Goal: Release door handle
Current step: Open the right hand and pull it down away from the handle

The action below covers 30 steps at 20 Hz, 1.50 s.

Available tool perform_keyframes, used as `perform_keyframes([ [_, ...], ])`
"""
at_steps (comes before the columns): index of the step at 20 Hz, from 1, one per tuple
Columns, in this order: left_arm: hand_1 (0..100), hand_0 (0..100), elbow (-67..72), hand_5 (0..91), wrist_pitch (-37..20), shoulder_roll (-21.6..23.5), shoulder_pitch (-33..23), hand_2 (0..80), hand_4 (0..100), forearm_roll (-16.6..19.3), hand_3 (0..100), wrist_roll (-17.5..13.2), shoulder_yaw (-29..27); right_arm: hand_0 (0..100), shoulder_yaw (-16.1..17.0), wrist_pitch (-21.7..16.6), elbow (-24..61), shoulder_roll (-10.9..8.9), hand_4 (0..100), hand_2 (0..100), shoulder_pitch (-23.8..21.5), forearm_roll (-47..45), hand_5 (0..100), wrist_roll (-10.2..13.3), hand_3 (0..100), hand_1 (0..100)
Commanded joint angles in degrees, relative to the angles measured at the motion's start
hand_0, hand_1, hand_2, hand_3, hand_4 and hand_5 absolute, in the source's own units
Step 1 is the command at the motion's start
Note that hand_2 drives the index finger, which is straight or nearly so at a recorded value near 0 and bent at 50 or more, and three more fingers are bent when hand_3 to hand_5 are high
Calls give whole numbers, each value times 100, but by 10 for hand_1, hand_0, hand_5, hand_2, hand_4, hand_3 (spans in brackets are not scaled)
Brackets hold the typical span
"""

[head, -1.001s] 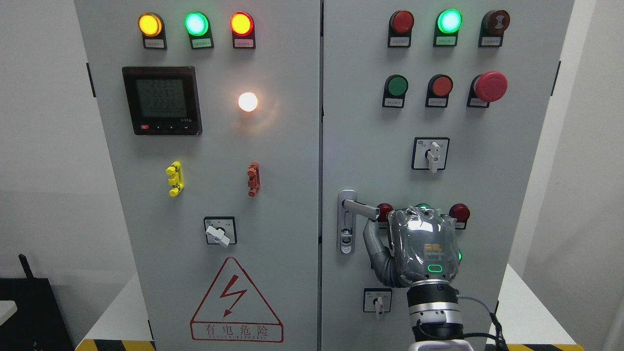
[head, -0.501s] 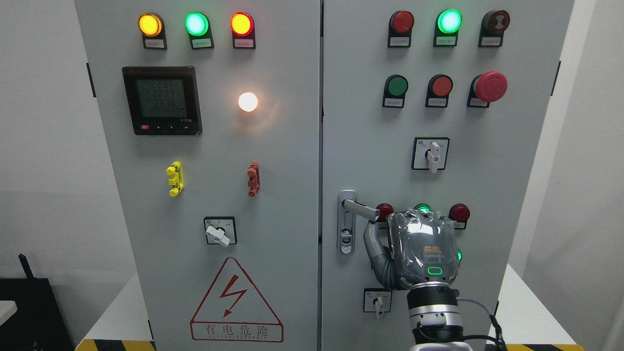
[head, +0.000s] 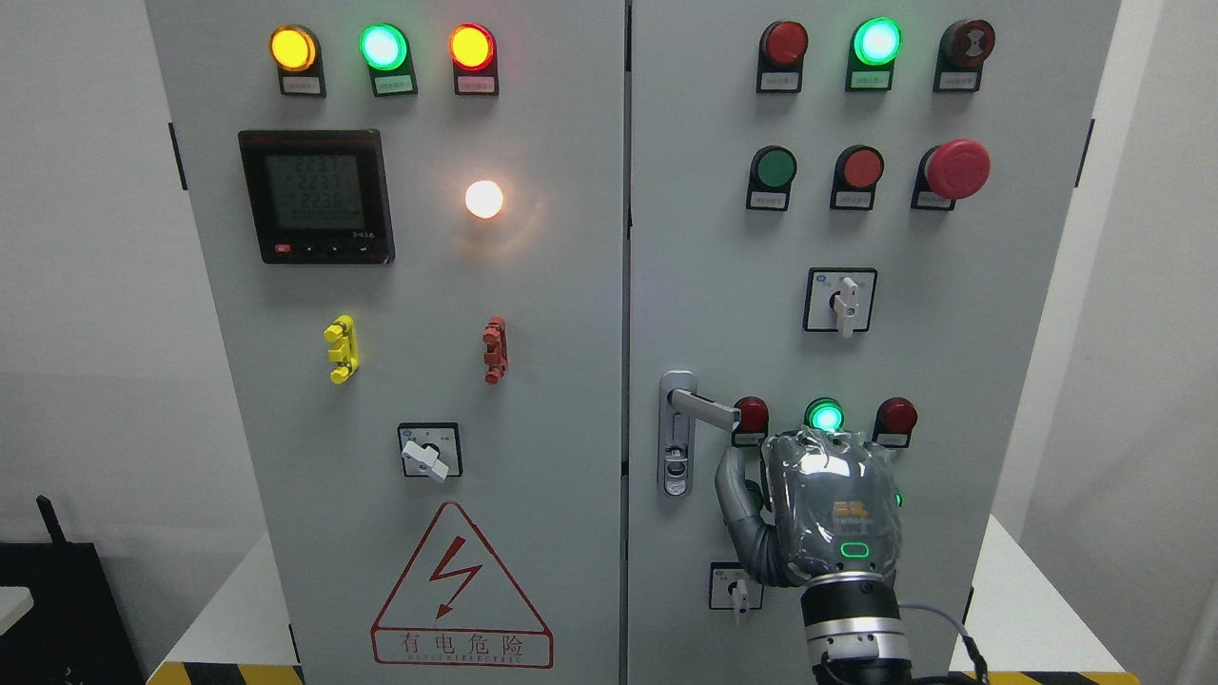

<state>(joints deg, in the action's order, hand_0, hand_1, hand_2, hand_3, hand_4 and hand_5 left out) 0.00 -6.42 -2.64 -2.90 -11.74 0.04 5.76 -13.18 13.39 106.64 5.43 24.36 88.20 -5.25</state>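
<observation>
Right hand (head: 826,509) raised before the lower part of the right cabinet door (head: 1009,314), back of the palm toward the camera, wrist entering from the bottom edge right of the middle. Holding nothing. Thumb (head: 733,490) sticking up and leftward, tip just below the free end of the door handle (head: 702,407) with a small gap between, not touching. Other fingers hidden behind the palm, so how far they are curled cannot be told.

Door handle mounted near the left edge of the right door, lever horizontal and pointing right, backplate (head: 677,447) running down below it with a keyhole at the foot. Just right of the lever's end, a row of three lamps: red lamp (head: 752,416), lit green lamp (head: 824,417), second red lamp (head: 895,416), all just above the knuckles. Small rotary switch (head: 737,586) near the door's bottom edge, partly behind the hand's left side. Larger rotary switch (head: 841,301) at mid-height of the same door, red mushroom button (head: 957,168) toward its upper right corner.

On the left door, digital meter (head: 316,196) toward the upper left, warning triangle (head: 461,588) at the bottom edge.
</observation>
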Motion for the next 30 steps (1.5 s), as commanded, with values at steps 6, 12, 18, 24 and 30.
perform_keyframes([
  [6, 389, 120, -176, 0, 1, 0, 0, 0, 0, 5, 0, 5, 4, 719, -132, -99, 787, -709, 935, 969, -800, -478, 919, 436, 1000, 108],
  [12, 389, 120, -176, 0, 1, 0, 0, 0, 0, -4, 0, 5, 4, 716, -141, -108, 1086, -1280, 935, 970, -1257, -882, 925, 788, 1000, 107],
  [18, 389, 120, -176, 0, 1, 0, 0, 0, 0, -4, 0, 5, 4, 712, -141, -117, 1289, -1895, 937, 970, -1592, -1287, 930, 1279, 1000, 109],
  [24, 389, 120, -176, 0, 1, 0, 0, 0, 0, 5, 0, 5, 4, 705, -124, -266, 1298, -2449, 943, 973, -1636, -1700, 942, 1719, 1000, 122],
  [30, 389, 120, -176, 0, 1, 0, 0, 0, 0, 5, 0, 5, -5, 700, -62, -555, 1298, -2880, 945, 974, -1636, -2271, 945, 2150, 1000, 133],
])
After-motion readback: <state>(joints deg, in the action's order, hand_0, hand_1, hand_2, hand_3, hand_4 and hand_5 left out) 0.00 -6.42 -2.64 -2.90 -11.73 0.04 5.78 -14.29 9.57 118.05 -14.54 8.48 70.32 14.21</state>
